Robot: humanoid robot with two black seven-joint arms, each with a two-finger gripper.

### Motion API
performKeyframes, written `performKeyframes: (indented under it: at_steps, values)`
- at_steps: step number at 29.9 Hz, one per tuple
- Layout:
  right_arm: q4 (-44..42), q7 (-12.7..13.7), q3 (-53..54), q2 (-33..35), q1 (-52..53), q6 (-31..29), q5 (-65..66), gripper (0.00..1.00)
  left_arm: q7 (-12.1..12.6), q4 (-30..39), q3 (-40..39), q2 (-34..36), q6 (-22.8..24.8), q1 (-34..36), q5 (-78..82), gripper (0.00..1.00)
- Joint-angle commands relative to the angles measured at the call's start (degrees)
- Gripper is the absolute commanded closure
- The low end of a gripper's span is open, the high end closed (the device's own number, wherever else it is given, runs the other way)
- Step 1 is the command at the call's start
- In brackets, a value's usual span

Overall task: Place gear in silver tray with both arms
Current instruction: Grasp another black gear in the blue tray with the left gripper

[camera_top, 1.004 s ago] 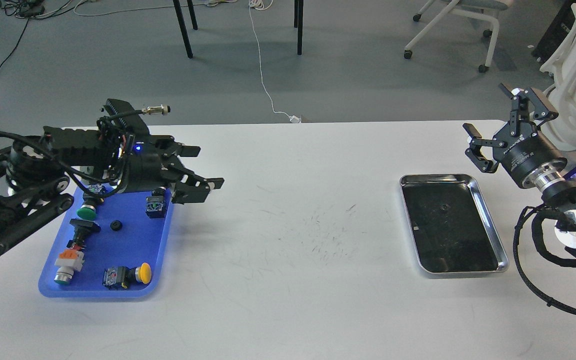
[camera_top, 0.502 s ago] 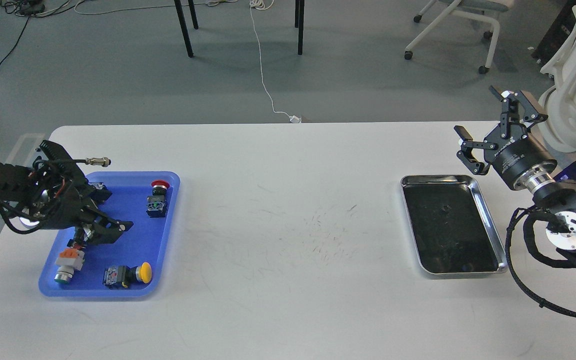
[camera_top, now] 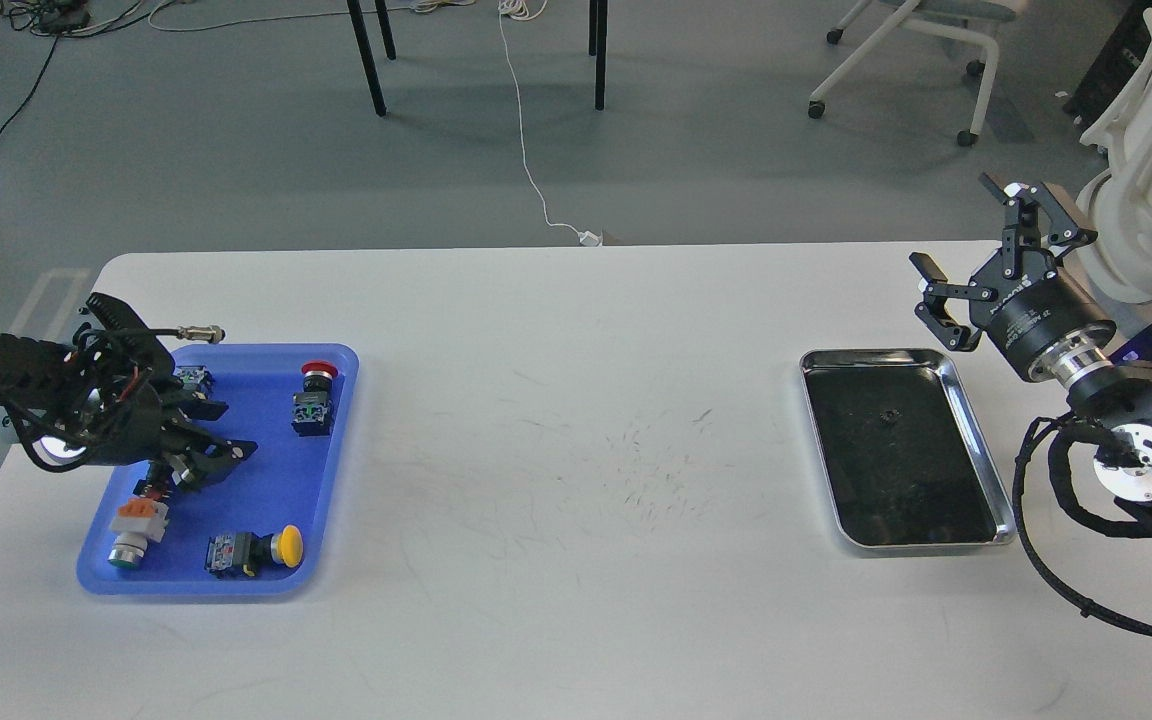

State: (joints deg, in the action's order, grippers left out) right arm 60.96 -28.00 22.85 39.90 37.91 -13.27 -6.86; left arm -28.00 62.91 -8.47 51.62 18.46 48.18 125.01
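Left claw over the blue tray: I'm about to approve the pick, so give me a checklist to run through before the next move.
1. Left claw over the blue tray: ok.
2. Left claw open: cannot tell, dark and foreshortened.
3. Gear visible: cannot tell; the claw covers that part of the tray.
4. Silver tray free of parts: ok, only a small dark speck.
5. Right claw open, beside the silver tray's far right corner: ok.

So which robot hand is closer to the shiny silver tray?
The right gripper. It hangs open just beyond the silver tray's far right corner. The left gripper is far across the table, low over the blue tray.
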Motion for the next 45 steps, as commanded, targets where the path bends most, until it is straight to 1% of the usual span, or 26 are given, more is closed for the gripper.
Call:
performKeyframes:
  at_steps: [1, 5, 15, 18, 23, 30, 33, 41, 44, 45]
  values:
    - [0.0, 0.0, 0.1, 0.3, 0.0, 0.0, 0.0, 0.03, 0.0, -1.5, 0.0, -0.9, 0.0, 0.0, 0.0, 0.53]
    - [0.0, 0.0, 0.1, 0.4, 0.0, 0.0, 0.0, 0.03, 0.0, -1.6, 0.0, -1.6, 0.0, -0.1, 0.0, 0.55]
    - [0.0, 0.0, 0.2, 0.5, 0.0, 0.1, 0.0, 0.03, 0.0, -3.7, 1.0, -3.5, 0.0, 0.0, 0.0, 0.55]
    - [0.1, 0.0, 0.2, 0.7, 0.0, 0.1, 0.0, 0.03, 0.0, -4.4, 1.3, -3.6, 0.0, 0.0, 0.0, 0.58]
    - [0.2, 0.0, 0.2, 0.8, 0.0, 0.0, 0.0, 0.03, 0.0, -6.1, 1.6, -4.7, -0.1, 0.0, 0.0, 0.58]
    - [0.2, 0.0, 0.2, 0.9, 0.0, 0.1, 0.0, 0.03, 0.0, -6.6, 1.7, -4.9, -0.2, -0.5, 0.0, 0.58]
    - [0.4, 0.0, 0.2, 1.2, 0.0, 0.0, 0.0, 0.03, 0.0, -6.7, 1.7, -4.9, -0.2, -0.7, 0.0, 0.6]
    - [0.4, 0.0, 0.2, 1.5, 0.0, 0.0, 0.1, 0.03, 0.0, -7.4, 1.7, -5.0, -0.2, -1.1, 0.0, 0.63]
    - [0.5, 0.0, 0.2, 1.6, 0.0, 0.0, 0.1, 0.03, 0.0, -7.6, 1.7, -5.5, -0.2, -1.1, 0.0, 0.65]
    - [0.5, 0.0, 0.2, 1.6, 0.0, 0.0, 0.1, 0.03, 0.0, -7.6, 1.7, -5.4, -0.2, -1.1, 0.0, 0.68]
